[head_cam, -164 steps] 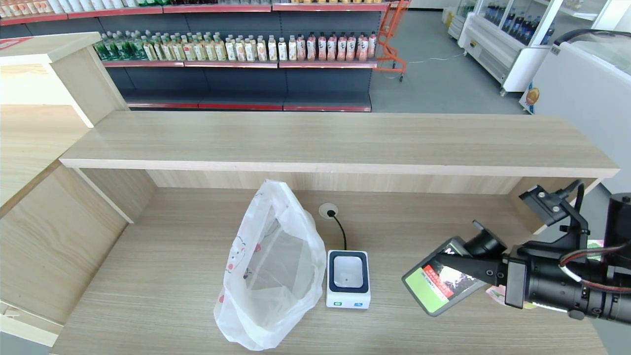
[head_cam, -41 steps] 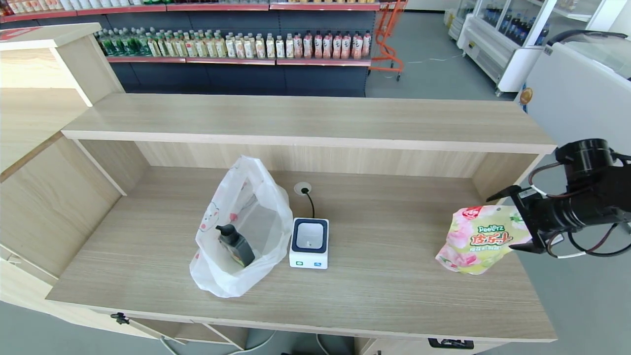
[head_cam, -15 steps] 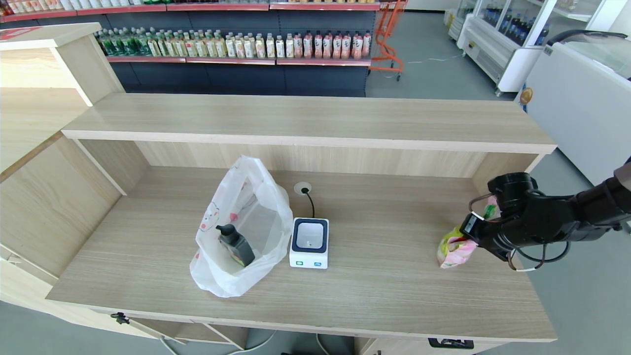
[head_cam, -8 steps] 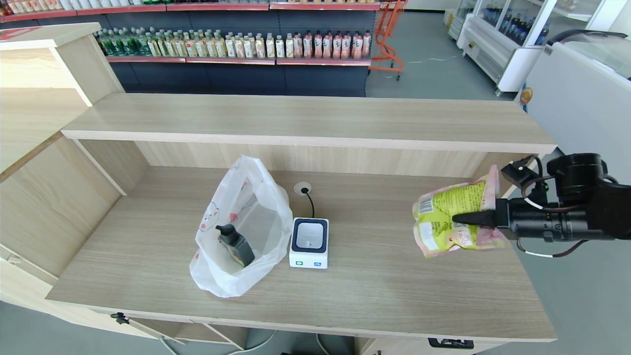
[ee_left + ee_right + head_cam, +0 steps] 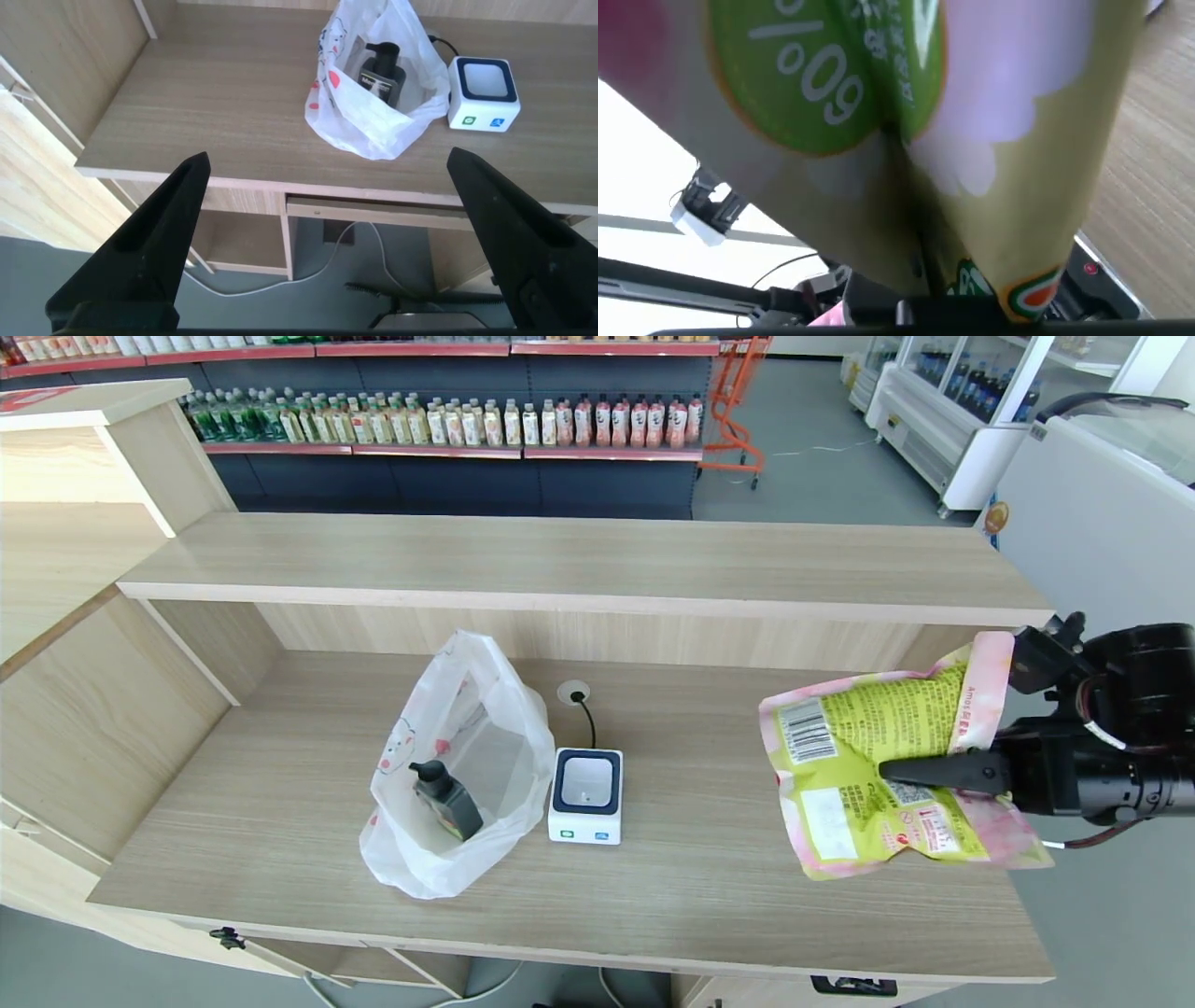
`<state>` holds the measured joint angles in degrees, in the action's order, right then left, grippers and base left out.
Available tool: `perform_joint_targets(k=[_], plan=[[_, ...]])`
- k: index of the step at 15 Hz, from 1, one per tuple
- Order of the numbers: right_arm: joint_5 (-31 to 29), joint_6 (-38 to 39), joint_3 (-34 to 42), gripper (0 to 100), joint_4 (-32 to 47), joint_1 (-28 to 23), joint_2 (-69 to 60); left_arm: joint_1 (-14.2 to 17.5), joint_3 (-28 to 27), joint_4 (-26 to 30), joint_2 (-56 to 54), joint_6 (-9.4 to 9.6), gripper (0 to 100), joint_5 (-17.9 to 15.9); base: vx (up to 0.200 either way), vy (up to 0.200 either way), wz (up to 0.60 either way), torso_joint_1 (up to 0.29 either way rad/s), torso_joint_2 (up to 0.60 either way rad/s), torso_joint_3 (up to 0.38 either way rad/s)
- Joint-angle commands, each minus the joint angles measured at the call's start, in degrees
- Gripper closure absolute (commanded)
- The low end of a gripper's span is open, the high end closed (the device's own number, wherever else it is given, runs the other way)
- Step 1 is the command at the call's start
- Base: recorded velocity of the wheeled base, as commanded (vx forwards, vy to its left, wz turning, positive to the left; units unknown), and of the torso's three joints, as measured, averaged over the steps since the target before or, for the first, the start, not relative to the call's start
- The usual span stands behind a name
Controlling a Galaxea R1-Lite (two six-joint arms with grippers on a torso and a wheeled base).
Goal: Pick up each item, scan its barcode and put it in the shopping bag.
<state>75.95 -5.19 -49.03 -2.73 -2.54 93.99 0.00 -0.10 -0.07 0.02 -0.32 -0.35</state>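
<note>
Overhead, in the head view, the right claw (image 5: 910, 772) was pinching a snack pouch (image 5: 878, 775) above the right end of the bench (image 5: 709, 877), one dark finger (image 5: 943, 772) lying across the pouch's upper face. The pouch hung clear of the bench top, tilted, with its yellow-green back and pink border turned upward and its barcode (image 5: 808, 731) showing near the end that pointed toward the middle of the bench. Well apart from it, toward the left, the white shopping bag (image 5: 467, 728) stood open on the bench with a dark pump bottle (image 5: 446, 800) leaning inside. The barcode scanner (image 5: 586, 795) sat just beside the bag on its right, its window facing up and its black cable (image 5: 586, 719) running back to a round port (image 5: 573, 692) in the bench top. Shelves of drink bottles (image 5: 448, 425) lined the aisle beyond.

From the left wrist view, the left claw (image 5: 329, 163) was spread wide, holding nothing, off the near edge of the bench (image 5: 187, 121). Between its fingers (image 5: 177, 233) the shopping bag (image 5: 364, 126) showed with the pump bottle (image 5: 381, 73) in it and the barcode scanner (image 5: 483, 93) next to it.

Up close in the right wrist view, the snack pouch (image 5: 924, 140) showed its green, pink and yellow print, with a strip of the wooden bench (image 5: 1158, 187) beside it.
</note>
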Motion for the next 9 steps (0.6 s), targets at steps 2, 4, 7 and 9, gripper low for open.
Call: perform_joint_targets(k=[2,4,7,9], plan=[[0.8,-5.4,3.6,100,-0.3,4.3,-4.0,0.0,0.0,0.0,0.0,-0.03,0,0.0,0.000,0.000,0.00,0.000,0.00,0.000],[0.7,-19.9,7.0,100,-0.3,5.0,-4.1,0.0,0.0,0.0,0.0,-0.03,0,0.0,0.000,0.000,0.00,0.000,0.00,0.000],[0.8,-40.4,11.5,100,0.1,5.0,-3.8,0.0,0.0,0.0,0.0,-0.03,0,0.0,0.000,0.000,0.00,0.000,0.00,0.000],[1.2,-46.8,12.4,100,0.0,5.1,-4.6,0.0,0.0,0.0,0.0,-0.03,0,0.0,0.000,0.000,0.00,0.000,0.00,0.000]])
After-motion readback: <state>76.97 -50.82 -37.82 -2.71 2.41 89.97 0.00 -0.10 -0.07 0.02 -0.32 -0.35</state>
